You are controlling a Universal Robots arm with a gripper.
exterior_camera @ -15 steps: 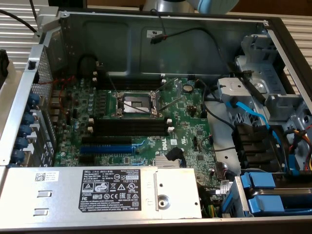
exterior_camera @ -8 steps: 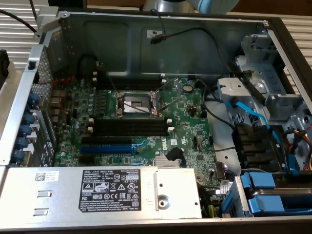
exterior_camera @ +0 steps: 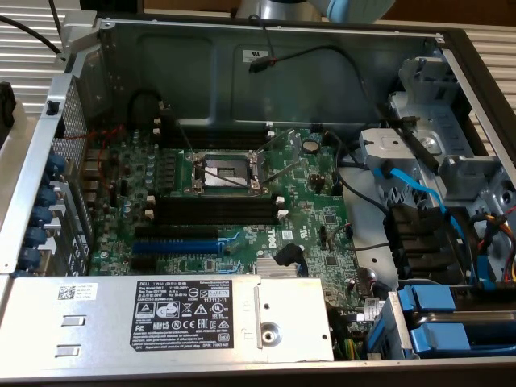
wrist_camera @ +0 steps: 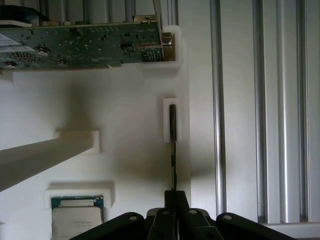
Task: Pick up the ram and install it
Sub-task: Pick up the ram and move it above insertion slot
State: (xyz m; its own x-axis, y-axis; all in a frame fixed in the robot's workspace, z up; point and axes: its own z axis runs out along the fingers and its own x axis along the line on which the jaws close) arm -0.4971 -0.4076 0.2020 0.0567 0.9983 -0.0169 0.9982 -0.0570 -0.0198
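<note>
- Gripping the ram [wrist_camera: 172, 145] is judged to be the step in hand. The stick is seen edge-on, standing on its long edge on a white tray [wrist_camera: 130, 115], with its far end seated in a small white pocket [wrist_camera: 166, 107].
- The gripper [wrist_camera: 172, 202] is seen clamped near the middle of the ram. Its two fingers are pressed against the flat faces, and the thin edge runs straight in between them.
- A good hold is judged to need the stick kept square between the fingers, since a tilted pinch could let so thin a board twist or slip.
- The grip is taken near the middle rather than at one end, so the stick should hang about balanced when it is raised.
- The stick is best drawn out in line with the pocket, so that its far end is not levered against the pocket walls.
- Care is advised around the neighbours on the tray. A green card [wrist_camera: 80, 45] lies beyond the pocket and a processor [wrist_camera: 77, 217] sits in its recess to one side, both apart from the ram.
- In the exterior view the black slots [exterior_camera: 218, 211] on the board [exterior_camera: 314, 218] of the open case [exterior_camera: 242, 72] appear bare, so nothing is judged installed yet.
</note>
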